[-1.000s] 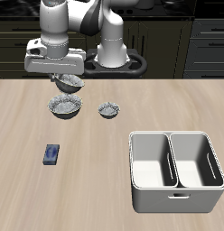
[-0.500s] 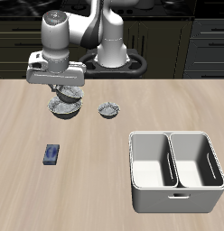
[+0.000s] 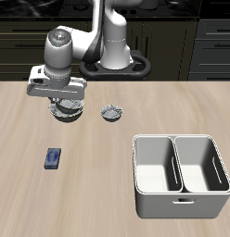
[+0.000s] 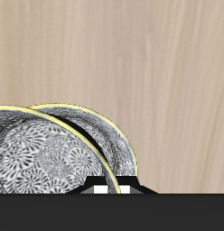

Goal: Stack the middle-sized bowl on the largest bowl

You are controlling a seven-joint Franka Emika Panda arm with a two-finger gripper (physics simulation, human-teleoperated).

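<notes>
My gripper [image 3: 63,100] is shut on the rim of the middle-sized bowl [image 3: 65,106], a silvery-grey bowl with a smooth, thin yellowish rim. It holds that bowl low, right over the largest bowl [image 3: 70,115], which stands on the table and is mostly covered by it; I cannot tell whether they touch. In the wrist view the middle-sized bowl [image 4: 32,153] overlaps the largest bowl [image 4: 107,144], whose rim shows beside and behind it. A dark fingertip [image 4: 112,188] sits at the held rim.
The smallest grey bowl [image 3: 111,113] stands beside the two bowls. A small blue object [image 3: 53,158] lies nearer the table's front edge. A white two-compartment bin [image 3: 180,174] stands near the front edge on the other side.
My gripper has come down with the middle-sized bowl, from above the largest bowl to right over it. The other things have not moved.
</notes>
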